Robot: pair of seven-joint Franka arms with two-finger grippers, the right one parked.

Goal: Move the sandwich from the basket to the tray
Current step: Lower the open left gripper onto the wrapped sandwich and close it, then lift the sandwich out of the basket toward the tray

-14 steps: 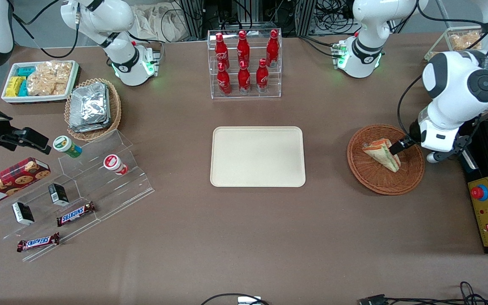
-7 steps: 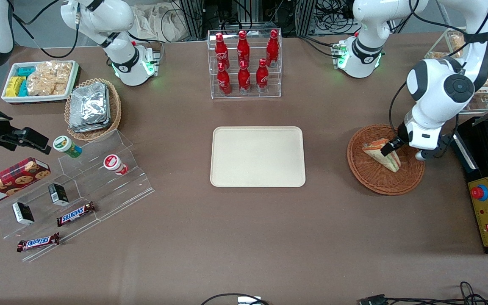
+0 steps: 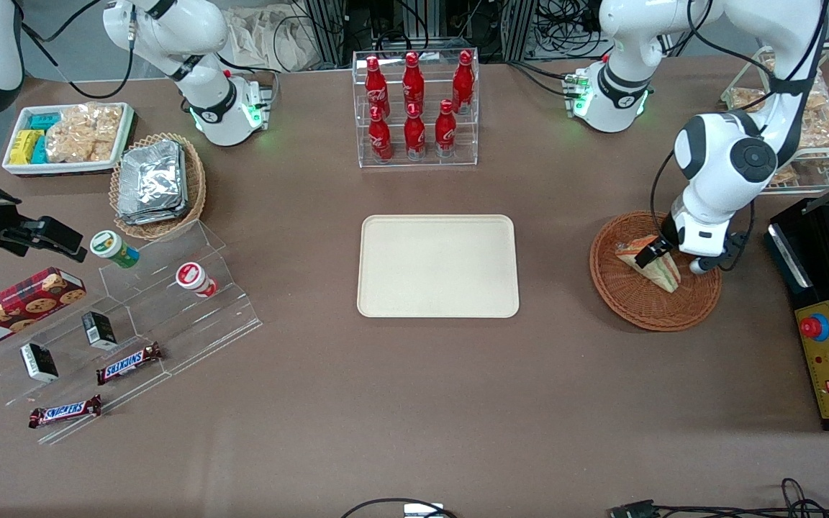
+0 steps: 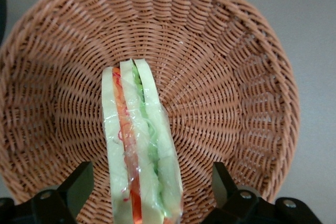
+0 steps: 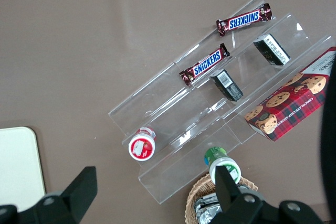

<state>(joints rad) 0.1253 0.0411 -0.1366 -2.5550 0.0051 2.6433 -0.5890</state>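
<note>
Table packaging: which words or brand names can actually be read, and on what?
"SNICKERS": two chocolate bars on the clear stand.
"CHOCOLATE CHIP": cookie box; its brand name is blurred.
Red bottles: script too small.
The gripper, open, straddles the unlabelled sandwich.

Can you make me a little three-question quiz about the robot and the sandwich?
1. True or false: the sandwich lies on the tray.
2. The hand is: A open around the sandwich, B shut, away from it.
3. What holds the sandwich?

Key
1. False. It sits in the basket, and the tray is bare.
2. A. Its fingers stand apart on either side of the sandwich.
3. The basket.
</note>
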